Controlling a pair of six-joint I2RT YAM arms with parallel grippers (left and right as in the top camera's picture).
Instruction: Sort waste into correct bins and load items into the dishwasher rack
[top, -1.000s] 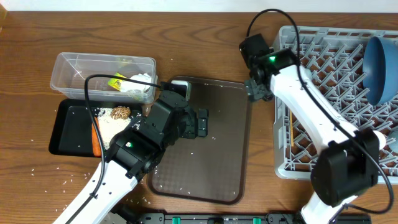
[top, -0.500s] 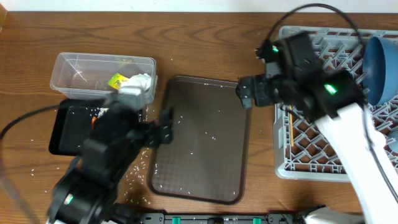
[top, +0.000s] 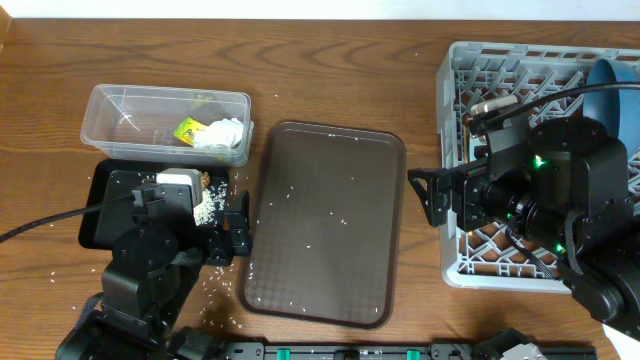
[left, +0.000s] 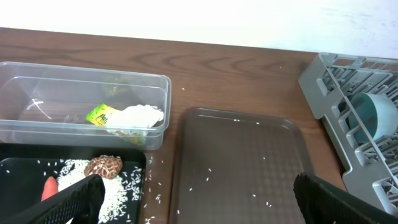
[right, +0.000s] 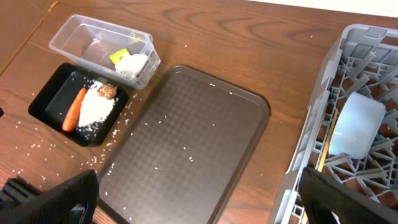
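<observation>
- The left gripper (left: 199, 186) has its jaws spread wide with nothing between them. In the overhead view it sits at lower left, at the brown tray's (top: 325, 250) left edge.
- The right gripper (right: 199, 177) is also wide and empty. It sits at right centre of the overhead view, between the brown tray and the rack (top: 455, 110).
- Waste: the tissue (left: 142, 115) and wrapper (left: 101, 115) lie in the tub (left: 62, 134) at upper left. The carrot (right: 73, 109), food lump (left: 103, 166) and a heap of rice (right: 96, 109) lie in the black tray (right: 53, 93) just below it.
- Items: the blue dish (top: 618, 90) stands in the rack's upper right corner. A cup (left: 373, 118) shows among the pegs.
- Step, as I judge it: sorting and loading look all but done. Scattered rice remains on the brown tray and on the table (top: 330, 70) around the black tray.
- Next move: the grains look too small to pinch. It probably calls for a narrow, firm grip on the brown tray's rim, to tip it over the black tray.
</observation>
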